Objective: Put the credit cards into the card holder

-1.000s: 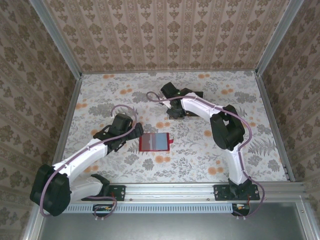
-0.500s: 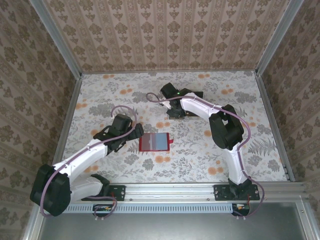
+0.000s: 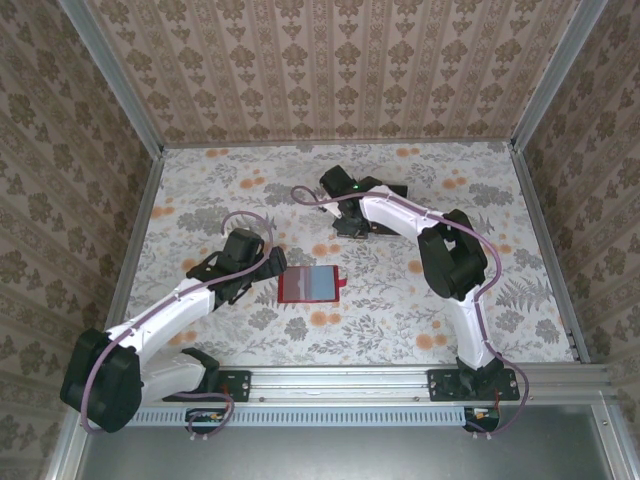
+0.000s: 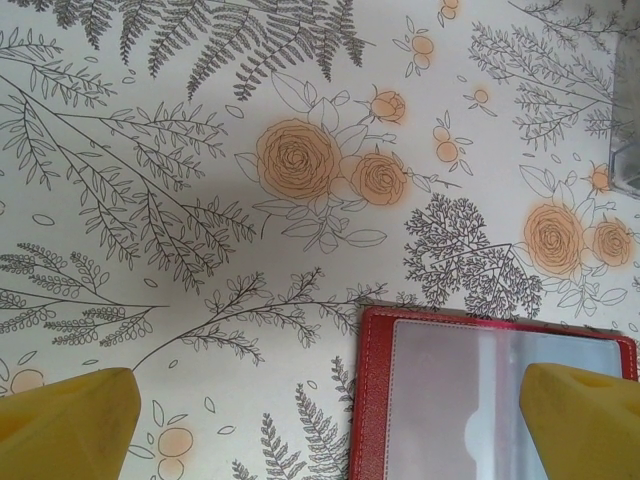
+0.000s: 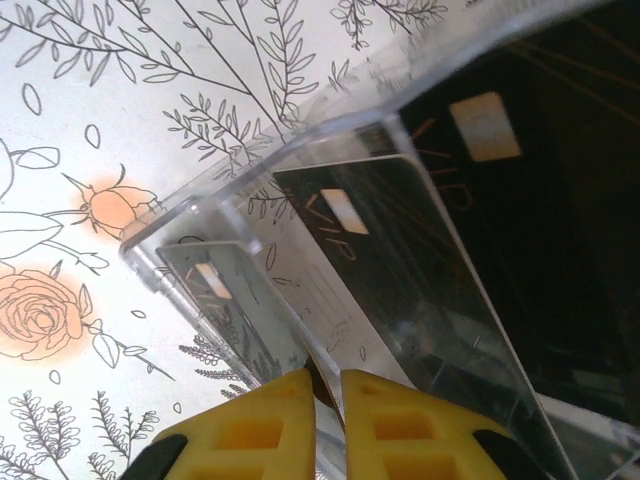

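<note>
Cards (image 5: 420,270), judged thin, stiff, slick, in clear tray (image 5: 300,150) far on worktop (image 3: 200,200), apart from red holder (image 3: 309,285): pinch an edge; right pincer (image 5: 326,385) clenched on thin edge there, left pincer (image 4: 330,420) released.

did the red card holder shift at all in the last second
No. In the top view the card holder lies in the same spot as before, just above the same orange flowers printed on the tablecloth.

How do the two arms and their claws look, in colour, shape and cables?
Both the left arm and the right arm have white rounded links with black joints, and a mauve cable runs along each. The left claw and right claw have yellow fingers; the right ones show a moulded grid.
</note>
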